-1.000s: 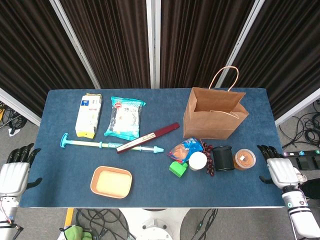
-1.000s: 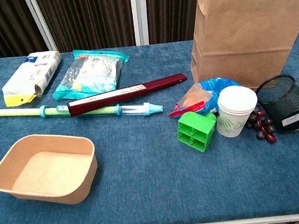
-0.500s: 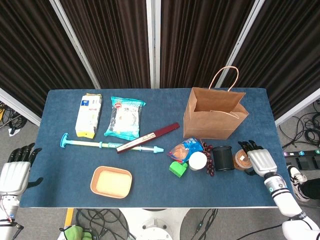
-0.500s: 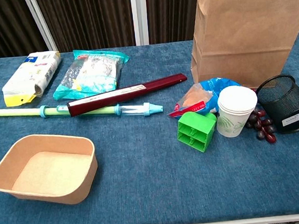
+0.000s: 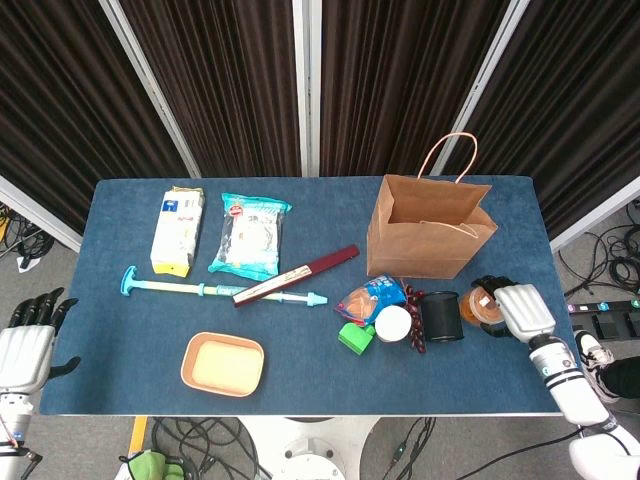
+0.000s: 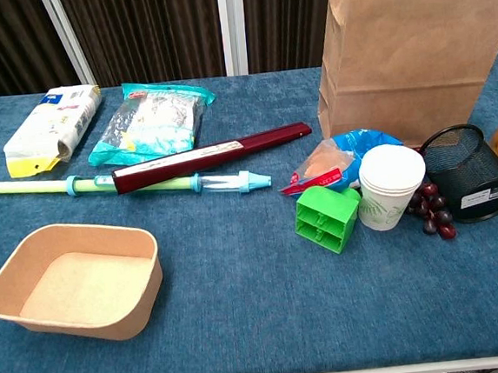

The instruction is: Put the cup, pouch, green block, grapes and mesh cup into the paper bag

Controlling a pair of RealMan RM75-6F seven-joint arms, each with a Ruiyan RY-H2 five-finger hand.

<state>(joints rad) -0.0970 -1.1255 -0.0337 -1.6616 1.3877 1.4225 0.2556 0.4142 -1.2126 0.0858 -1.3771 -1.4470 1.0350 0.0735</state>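
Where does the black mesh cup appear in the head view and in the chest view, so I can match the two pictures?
Head view: the mesh cup stands right of centre, in front of the paper bag.
Chest view: the mesh cup is tilted near the right edge, below the paper bag.
Shared landmark: the white paper cup just to its left, with the grapes between them.

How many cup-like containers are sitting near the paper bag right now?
3: a white paper cup beside the green block, a black mesh cup right of it, and an orange cup at the right hand.
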